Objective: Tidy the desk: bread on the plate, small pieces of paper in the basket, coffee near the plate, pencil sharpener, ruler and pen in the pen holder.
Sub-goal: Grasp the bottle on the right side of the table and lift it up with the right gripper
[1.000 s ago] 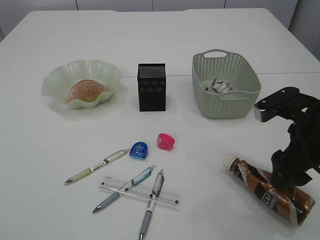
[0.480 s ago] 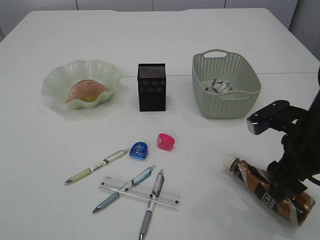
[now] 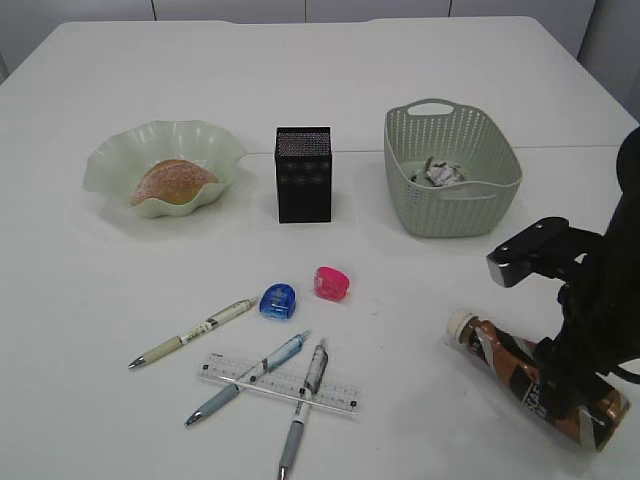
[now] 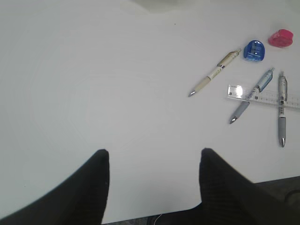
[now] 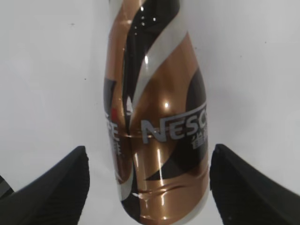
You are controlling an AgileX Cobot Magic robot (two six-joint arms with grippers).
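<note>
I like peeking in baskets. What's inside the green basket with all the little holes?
Crumpled paper lies inside the basket, near its back. The front wall hides part of the floor, so anything low there can't be seen.

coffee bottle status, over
Right gripper open, jaws straddling the coffee bottle, not closed on it. Bottle lying on the desk. Left gripper open, empty. Nothing blocking.

Left gripper [image 4: 153,161] with jaws apart above bare white desk [image 4: 93,84]; at right, blue sharpener [image 4: 254,49] beside pink sharpener [image 4: 281,38]; cream pen [image 4: 214,73] lying alone; two grey pens [image 4: 251,96] crossing clear ruler [image 4: 265,97].
</note>
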